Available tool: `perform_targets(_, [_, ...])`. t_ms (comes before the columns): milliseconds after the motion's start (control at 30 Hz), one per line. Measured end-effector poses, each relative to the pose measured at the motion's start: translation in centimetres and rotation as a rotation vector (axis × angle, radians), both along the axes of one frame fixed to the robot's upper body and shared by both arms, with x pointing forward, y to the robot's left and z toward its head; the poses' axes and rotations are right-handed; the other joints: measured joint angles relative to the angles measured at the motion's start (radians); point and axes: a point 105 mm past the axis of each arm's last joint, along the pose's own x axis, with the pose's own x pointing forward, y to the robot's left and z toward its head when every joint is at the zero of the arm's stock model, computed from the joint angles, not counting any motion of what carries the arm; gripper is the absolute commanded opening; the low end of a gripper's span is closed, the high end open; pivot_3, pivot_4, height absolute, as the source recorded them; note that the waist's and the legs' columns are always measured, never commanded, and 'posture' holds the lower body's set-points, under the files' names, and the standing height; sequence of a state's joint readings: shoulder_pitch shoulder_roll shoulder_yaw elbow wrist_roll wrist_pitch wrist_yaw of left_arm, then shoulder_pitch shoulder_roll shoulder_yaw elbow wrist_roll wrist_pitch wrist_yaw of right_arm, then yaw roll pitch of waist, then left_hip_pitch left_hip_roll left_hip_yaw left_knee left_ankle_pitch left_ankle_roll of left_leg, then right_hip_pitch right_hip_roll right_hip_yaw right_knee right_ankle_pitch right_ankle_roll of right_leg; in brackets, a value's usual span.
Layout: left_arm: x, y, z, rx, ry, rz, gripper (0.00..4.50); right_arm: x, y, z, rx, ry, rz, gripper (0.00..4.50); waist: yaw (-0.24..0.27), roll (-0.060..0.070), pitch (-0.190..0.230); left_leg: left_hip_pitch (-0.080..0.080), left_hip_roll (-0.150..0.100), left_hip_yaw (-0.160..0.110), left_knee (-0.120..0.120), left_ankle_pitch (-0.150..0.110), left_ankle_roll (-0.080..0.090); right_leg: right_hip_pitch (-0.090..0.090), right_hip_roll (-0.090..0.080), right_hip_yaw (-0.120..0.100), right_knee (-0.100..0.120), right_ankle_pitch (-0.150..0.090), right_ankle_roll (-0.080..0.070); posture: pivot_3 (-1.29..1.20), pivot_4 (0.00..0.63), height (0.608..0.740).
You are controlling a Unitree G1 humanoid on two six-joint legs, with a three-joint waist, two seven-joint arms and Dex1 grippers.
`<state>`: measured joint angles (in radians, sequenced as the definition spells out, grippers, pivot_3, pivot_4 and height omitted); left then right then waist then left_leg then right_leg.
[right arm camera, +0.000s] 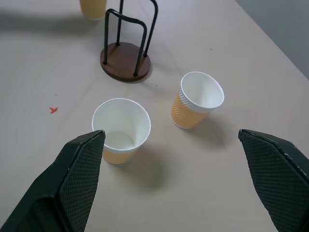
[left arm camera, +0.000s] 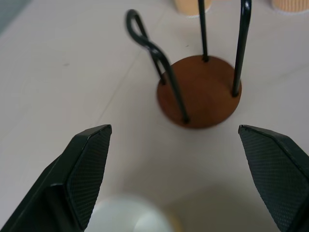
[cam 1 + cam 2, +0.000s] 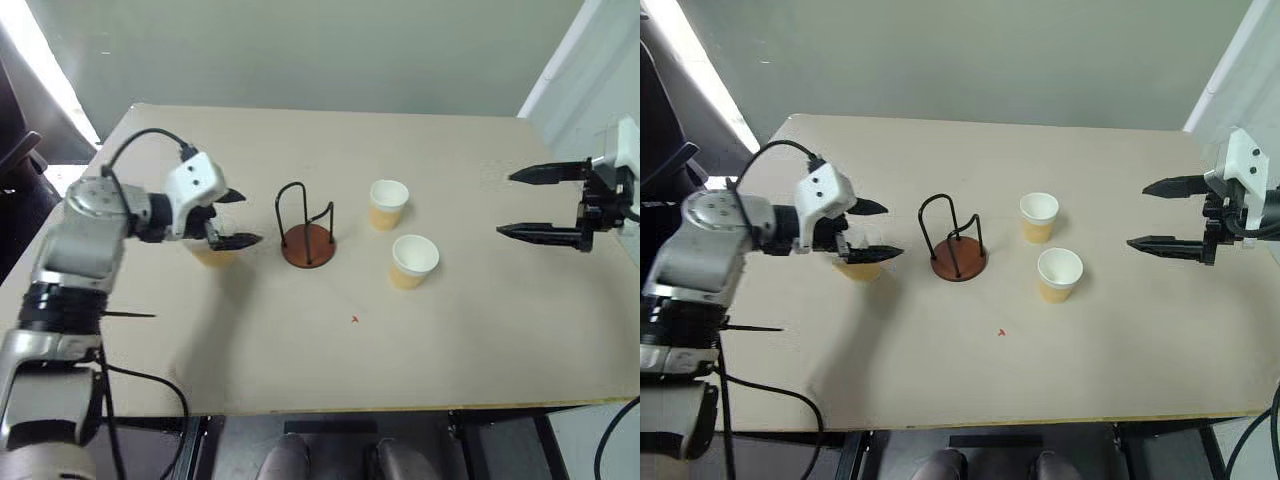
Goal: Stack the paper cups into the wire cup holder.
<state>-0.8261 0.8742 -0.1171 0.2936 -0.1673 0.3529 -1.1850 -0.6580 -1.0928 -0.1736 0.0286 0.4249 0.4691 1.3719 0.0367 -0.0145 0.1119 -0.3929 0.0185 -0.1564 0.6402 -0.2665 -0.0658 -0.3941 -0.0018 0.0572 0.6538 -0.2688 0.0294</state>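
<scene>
The wire cup holder (image 3: 307,242), a reddish-brown disc with black wire loops, stands mid-table with nothing in it. One paper cup (image 3: 214,256) stands upright left of it. My left gripper (image 3: 246,218) hangs open just over this cup, fingers either side of its rim (image 2: 129,218) and tips pointing at the holder (image 2: 200,92). Two more paper cups stand upright right of the holder, one farther back (image 3: 388,203) and one nearer (image 3: 413,260). My right gripper (image 3: 506,204) is open and empty, off to the right of them, facing the nearer cup (image 1: 120,128) and the farther cup (image 1: 198,99).
The beige table (image 3: 330,350) ends in a front edge near me and a right edge under my right gripper. A small red mark (image 3: 354,319) lies in front of the holder. A black cable loops over my left arm.
</scene>
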Motion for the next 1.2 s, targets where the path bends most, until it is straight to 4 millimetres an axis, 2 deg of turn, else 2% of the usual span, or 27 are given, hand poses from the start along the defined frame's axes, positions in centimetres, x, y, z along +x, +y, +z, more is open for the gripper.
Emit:
perform_targets(133, [1.7,-1.6,0.0,-0.041,0.008,-0.01,4.49,-1.0,1.0,0.0,0.001,-0.002,0.023,4.5,0.001,0.0,0.0,-0.004,0.001,-0.001,0.004,0.001,0.001,0.0,0.001,0.0,-0.006,0.003,0.006,0.0,0.15,0.74])
perform_targets(333, [3.9,-2.9,-1.3,-0.072,0.007,0.035,4.49,-1.7,2.0,-0.2,0.019,0.003,0.022,4.5,0.002,0.0,0.0,-0.005,-0.002,-0.001,0.009,0.0,0.007,0.002,-0.001,0.003,-0.008,0.007,0.013,0.0,0.15,0.74])
perform_targets(433, [4.5,-3.5,-2.3,-0.097,0.026,0.062,4.49,-2.0,2.3,-0.4,0.025,0.007,0.025,4.5,0.004,0.0,0.0,-0.006,-0.004,-0.001,0.011,0.0,0.009,0.002,-0.002,0.003,-0.009,0.008,0.014,0.0,0.15,0.74])
perform_targets(533, [4.8,-4.2,-2.4,-0.132,0.026,0.065,4.49,-2.0,2.1,-0.6,0.04,0.013,0.006,4.5,0.007,0.0,0.0,-0.007,-0.004,-0.001,0.013,0.0,0.009,0.002,-0.002,0.003,-0.009,0.007,0.016,0.0,0.15,0.74])
perform_targets(600, [5.0,-4.9,-1.9,-0.153,0.016,0.058,4.13,-2.0,2.2,-0.6,0.045,0.011,0.0,4.5,0.008,0.0,0.0,-0.007,-0.005,-0.001,0.014,0.0,0.009,0.002,-0.002,0.003,-0.008,0.007,0.016,0.0,0.15,0.74])
perform_targets(667, [5.2,-5.1,-1.3,-0.166,-0.001,0.066,3.57,-2.0,2.2,-0.6,0.046,0.007,-0.003,4.5,0.009,0.0,0.0,-0.007,-0.005,0.0,0.014,0.0,0.009,0.002,-0.002,0.004,-0.008,0.007,0.016,0.0,0.15,0.74])
perform_targets(967, [5.7,-5.0,-0.7,-0.201,-0.046,0.104,0.15,-1.7,2.1,-0.7,0.057,-0.002,-0.023,4.5,0.013,0.0,0.0,-0.007,-0.005,0.0,0.017,-0.001,0.01,0.003,-0.002,0.005,-0.008,0.007,0.017,0.0,0.15,0.74])
perform_targets(1067, [5.0,-5.5,-0.4,-0.212,-0.033,0.05,0.03,-1.7,2.2,-0.7,0.06,-0.006,-0.028,4.5,0.016,0.001,0.0,-0.006,-0.005,0.001,0.018,-0.001,0.01,0.003,-0.002,0.006,-0.008,0.007,0.018,0.0,0.15,0.74])
perform_targets(1200, [1.9,-6.5,-1.6,-0.222,0.095,-0.081,0.03,-2.1,2.5,-0.9,0.06,0.014,0.012,4.5,0.015,0.001,0.0,-0.007,-0.005,0.003,0.018,-0.001,0.01,0.003,-0.001,0.006,-0.007,0.007,0.018,0.0,0.15,0.74])
